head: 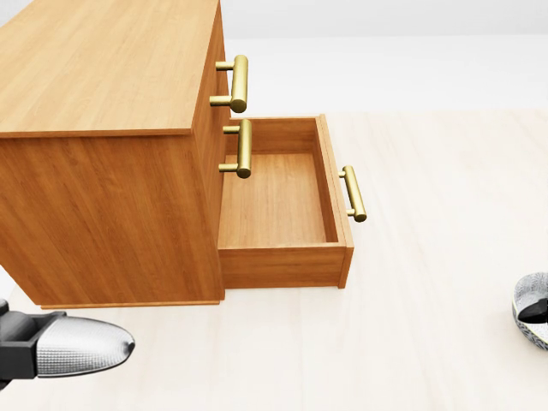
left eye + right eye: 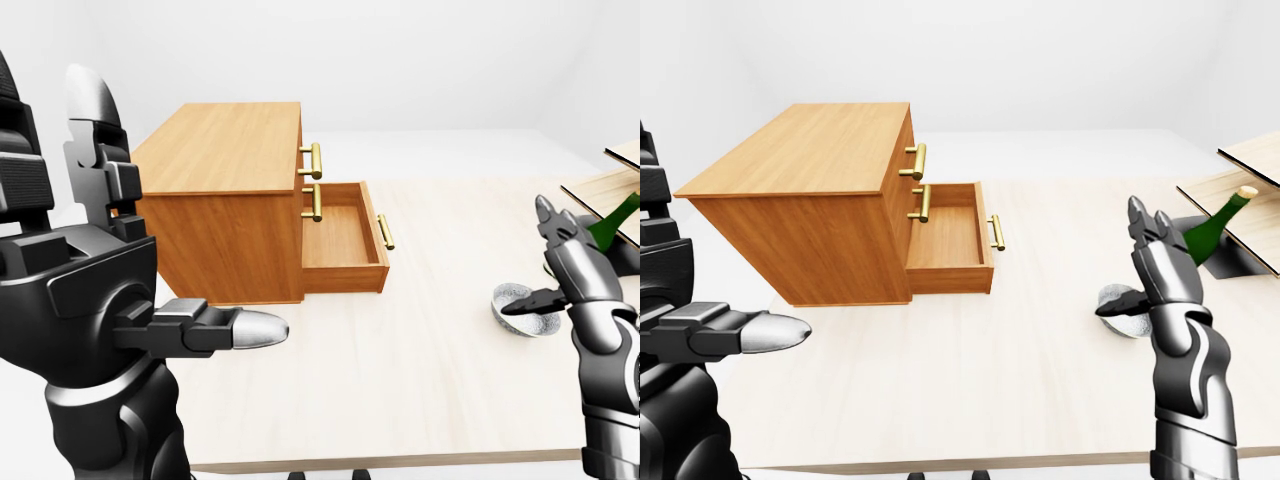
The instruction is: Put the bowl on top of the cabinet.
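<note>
A small grey patterned bowl [image 2: 522, 310] sits on the pale table, low at the right of the left-eye view, well to the right of the cabinet. My right hand [image 2: 1132, 268] is over it, open: the thumb reaches down to the bowl's rim and the other fingers [image 2: 1147, 228] point up. The wooden cabinet [image 2: 222, 148] stands upper left with a bare flat top. Its lowest drawer [image 2: 341, 243] is pulled out and holds nothing. My left hand [image 2: 168, 228] is raised at the far left, open, away from the bowl.
A green bottle [image 2: 1212, 226] leans under a wooden shelf [image 2: 1242, 186] at the right edge, just past the bowl. Brass handles [image 1: 240, 83] stick out of the cabinet's drawer fronts. The table's near edge [image 2: 400, 462] runs along the bottom.
</note>
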Tool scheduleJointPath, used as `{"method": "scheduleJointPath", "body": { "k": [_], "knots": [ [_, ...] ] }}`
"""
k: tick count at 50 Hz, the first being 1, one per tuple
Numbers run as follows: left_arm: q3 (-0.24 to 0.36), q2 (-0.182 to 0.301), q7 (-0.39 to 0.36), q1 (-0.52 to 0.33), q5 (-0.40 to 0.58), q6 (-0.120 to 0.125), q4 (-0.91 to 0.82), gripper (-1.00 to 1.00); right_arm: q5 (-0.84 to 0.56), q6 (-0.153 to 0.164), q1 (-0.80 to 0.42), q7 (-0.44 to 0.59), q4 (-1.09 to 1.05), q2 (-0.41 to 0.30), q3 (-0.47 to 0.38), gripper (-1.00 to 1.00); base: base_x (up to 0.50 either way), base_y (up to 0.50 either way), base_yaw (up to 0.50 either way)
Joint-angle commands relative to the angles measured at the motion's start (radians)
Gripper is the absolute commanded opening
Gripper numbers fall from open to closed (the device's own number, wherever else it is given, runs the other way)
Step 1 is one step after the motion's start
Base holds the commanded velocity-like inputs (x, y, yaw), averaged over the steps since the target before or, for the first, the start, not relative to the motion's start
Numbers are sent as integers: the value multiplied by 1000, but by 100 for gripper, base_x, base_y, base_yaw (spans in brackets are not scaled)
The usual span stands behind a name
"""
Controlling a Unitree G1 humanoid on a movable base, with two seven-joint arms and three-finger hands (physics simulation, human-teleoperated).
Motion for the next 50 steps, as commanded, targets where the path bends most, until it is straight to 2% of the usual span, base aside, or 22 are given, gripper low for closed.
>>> {"method": "scheduleJointPath", "body": {
  "k": [1, 40, 50],
  "knots": [
    [2, 0, -1, -1, -1, 0, 0, 100, -21, 0, 13, 6, -12, 15, 3, 100, 0, 0, 0],
    [-8, -4, -3, 6, 10, 0, 9, 100, -92, 0, 21, -119, 184, 2, 55, 100, 0, 0, 0],
    [-8, -4, -4, 10, 10, 0, 3, 100, -99, 0, 28, -116, 180, 4, 55, 100, 0, 0, 0]
  ]
}}
